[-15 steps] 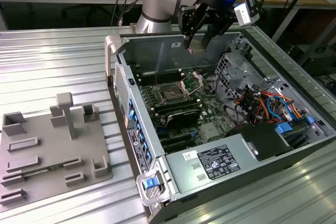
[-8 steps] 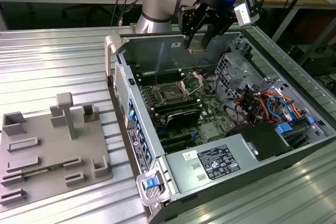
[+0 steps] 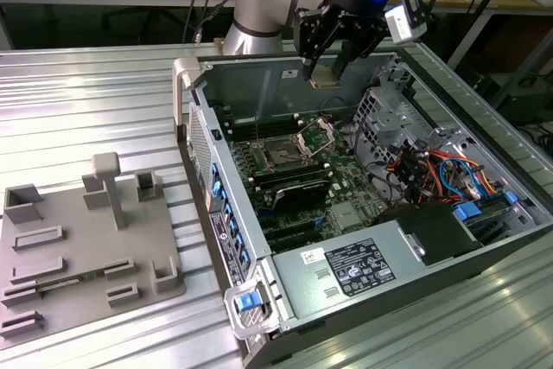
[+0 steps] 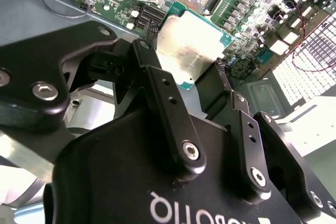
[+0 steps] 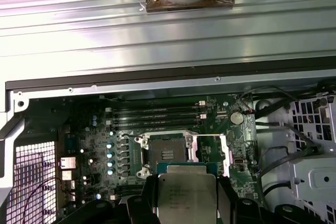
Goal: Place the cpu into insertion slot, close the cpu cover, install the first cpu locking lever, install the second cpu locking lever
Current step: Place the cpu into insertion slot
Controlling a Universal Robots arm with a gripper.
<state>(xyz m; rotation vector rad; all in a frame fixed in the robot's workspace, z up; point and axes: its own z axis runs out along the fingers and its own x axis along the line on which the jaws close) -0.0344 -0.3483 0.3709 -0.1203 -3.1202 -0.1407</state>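
Hand (image 3: pixel 327 69) clenched on the cpu (image 4: pixel 189 45), fingers (image 4: pixel 157 85) pinching two opposite edges. Chip hangs in the air inside the open computer case (image 3: pixel 259 84), above the motherboard, apart from it. Beyond it the insertion slot (image 5: pixel 165 155) lies bare. The cpu cover (image 5: pixel 222 156) is swung open just beside it. Case rests on ribbed metal table (image 3: pixel 86 110).

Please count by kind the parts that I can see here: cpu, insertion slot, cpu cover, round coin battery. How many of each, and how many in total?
cpu: 1
insertion slot: 1
cpu cover: 1
coin battery: 1
Total: 4
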